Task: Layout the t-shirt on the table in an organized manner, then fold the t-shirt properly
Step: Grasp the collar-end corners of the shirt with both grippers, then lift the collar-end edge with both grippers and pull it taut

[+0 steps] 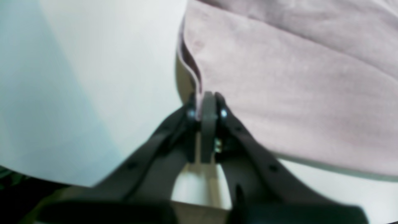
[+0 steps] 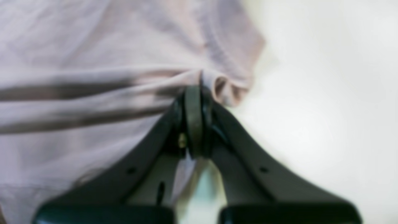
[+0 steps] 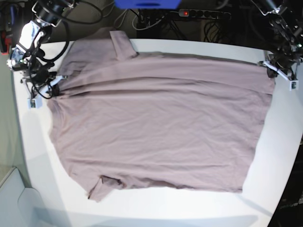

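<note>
With the mauve t-shirt (image 3: 161, 118) spread across the white worktop (image 3: 284, 156), your left fingers (image 1: 207, 104) are clamped on its hem corner and your right fingers (image 2: 194, 96) on bunched shoulder cloth, so pull apart evenly to flatten wrinkles; no readable label or writing shows.

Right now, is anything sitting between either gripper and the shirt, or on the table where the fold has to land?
Nothing visible. The left gripper and the right gripper are both shut on the t-shirt at opposite ends. The table around it shows no other object.
</note>
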`<state>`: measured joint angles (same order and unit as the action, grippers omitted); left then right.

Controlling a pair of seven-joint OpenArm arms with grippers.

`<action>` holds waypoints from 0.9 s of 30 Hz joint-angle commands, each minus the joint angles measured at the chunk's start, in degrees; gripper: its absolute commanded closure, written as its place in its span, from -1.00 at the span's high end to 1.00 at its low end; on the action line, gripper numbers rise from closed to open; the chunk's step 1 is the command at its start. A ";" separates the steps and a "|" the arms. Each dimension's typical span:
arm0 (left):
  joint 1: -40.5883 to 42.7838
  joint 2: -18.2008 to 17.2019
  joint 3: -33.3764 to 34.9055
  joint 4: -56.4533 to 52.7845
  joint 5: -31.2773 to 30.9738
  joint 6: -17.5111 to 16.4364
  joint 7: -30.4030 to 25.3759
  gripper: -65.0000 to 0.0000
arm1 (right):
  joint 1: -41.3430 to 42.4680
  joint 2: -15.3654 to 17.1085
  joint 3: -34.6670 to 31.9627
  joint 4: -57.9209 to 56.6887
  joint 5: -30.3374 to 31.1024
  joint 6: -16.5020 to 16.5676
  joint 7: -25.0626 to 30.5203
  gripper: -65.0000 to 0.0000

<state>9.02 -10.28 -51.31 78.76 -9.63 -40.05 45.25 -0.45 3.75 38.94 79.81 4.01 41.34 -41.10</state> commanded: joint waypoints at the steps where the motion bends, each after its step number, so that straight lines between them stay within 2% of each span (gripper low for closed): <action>1: 0.43 0.39 0.19 -0.12 1.41 0.05 2.70 -0.99 | 0.32 1.39 0.31 -1.09 -5.20 -1.34 -4.30 -1.00; 6: 0.43 2.59 0.19 0.32 1.32 0.05 2.70 -0.99 | 3.57 4.91 0.14 -2.14 -5.20 -1.34 -4.30 -1.00; 12: 2.28 7.34 0.28 4.89 1.50 0.05 2.79 -0.99 | 8.14 8.52 0.05 -2.32 -5.20 -1.34 -4.30 -1.00; 15: 2.90 9.62 0.28 7.17 1.50 0.05 2.79 -0.99 | 10.60 9.83 -0.04 -3.02 -5.20 -1.34 -4.39 -1.00; 18: 3.95 10.15 0.36 8.67 1.50 0.05 2.79 -0.99 | 11.13 10.54 -0.04 -2.67 -5.20 -1.34 -4.83 -1.00; 23: 4.39 9.89 0.19 8.84 1.23 0.05 2.79 -0.99 | 7.09 8.69 0.05 5.77 -5.20 -1.34 -7.47 -1.00; 27: 4.39 9.80 0.19 8.84 1.14 0.05 2.79 -0.99 | 1.20 2.80 0.05 20.63 -5.20 -1.34 -15.38 -1.00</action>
<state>12.84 -0.16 -51.03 87.48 -10.81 -40.16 45.34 0.34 5.80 38.94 99.39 -1.80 39.94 -57.54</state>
